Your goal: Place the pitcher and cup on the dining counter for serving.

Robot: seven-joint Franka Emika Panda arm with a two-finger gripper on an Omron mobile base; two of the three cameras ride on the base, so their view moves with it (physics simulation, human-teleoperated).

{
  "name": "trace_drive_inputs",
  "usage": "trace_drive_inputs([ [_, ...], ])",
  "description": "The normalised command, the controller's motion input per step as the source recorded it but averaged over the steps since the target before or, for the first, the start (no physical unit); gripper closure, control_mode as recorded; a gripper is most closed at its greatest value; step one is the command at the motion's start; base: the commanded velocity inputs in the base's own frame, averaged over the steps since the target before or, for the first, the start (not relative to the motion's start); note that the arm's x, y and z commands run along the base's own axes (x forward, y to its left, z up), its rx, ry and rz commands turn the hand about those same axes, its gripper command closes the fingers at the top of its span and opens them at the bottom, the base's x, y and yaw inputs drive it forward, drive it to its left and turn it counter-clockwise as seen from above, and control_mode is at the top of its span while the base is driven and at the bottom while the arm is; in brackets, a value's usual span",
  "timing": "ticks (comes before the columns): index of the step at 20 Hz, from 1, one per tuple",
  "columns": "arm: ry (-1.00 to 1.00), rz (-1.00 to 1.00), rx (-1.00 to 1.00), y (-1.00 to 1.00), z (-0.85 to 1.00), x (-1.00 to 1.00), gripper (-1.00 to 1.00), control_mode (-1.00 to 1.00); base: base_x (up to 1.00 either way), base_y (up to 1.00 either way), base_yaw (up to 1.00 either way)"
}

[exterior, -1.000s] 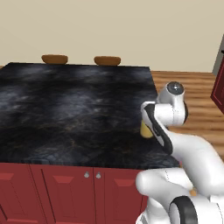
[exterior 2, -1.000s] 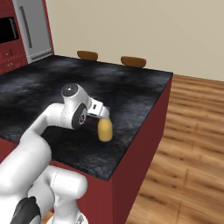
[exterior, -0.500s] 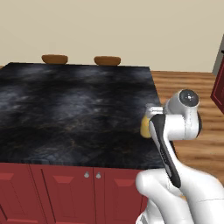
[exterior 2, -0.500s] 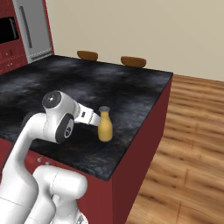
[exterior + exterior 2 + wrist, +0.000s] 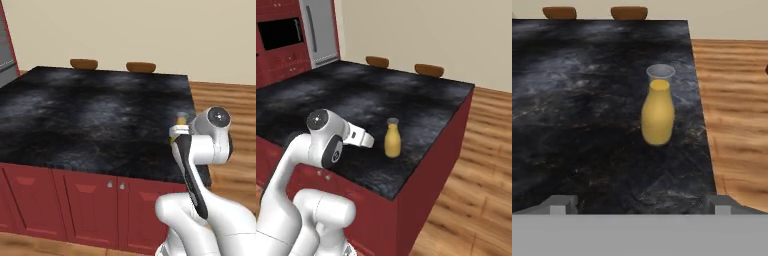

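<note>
The pitcher (image 5: 392,141) is standing upright on the black stone worktop (image 5: 356,95), sitting at the centre of the right base view and close to the worktop's right-hand edge. In the hand view the pitcher (image 5: 657,111) is showing just above the middle of the frame, with the two fingertips (image 5: 558,204) of the tool (image 5: 637,206) rising at the bottom corners, wide apart and gripping nothing. The pitcher is well clear of them. In the left base view the arm is covering most of the pitcher (image 5: 181,121), leaving only its pale neck peeking out at the right of the frame.

Judging from this, the pitcher is already sitting where it belongs and the tool is free, so the step in hand looks like backing away before going for the cup. To do that well, the hand should be pulling straight back along its own line with the tips kept spread, not swinging sideways, since the pitcher is near the edge and a nudge could be tipping it off.

Two brown stools (image 5: 559,12) are lining the far side of the worktop.
</note>
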Motion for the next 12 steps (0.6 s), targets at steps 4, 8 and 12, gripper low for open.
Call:
trace_drive_inputs([
  [4,0.00,0.00,0.00,0.00,0.00,0.00,-1.00,1.00,-0.70,0.00,0.80],
  [8,0.00,0.00,0.00,0.00,0.00,0.00,-1.00,1.00,-0.40,0.00,1.00],
  [12,0.00,0.00,0.00,0.00,0.00,0.00,-1.00,1.00,-0.12,0.00,1.00],
])
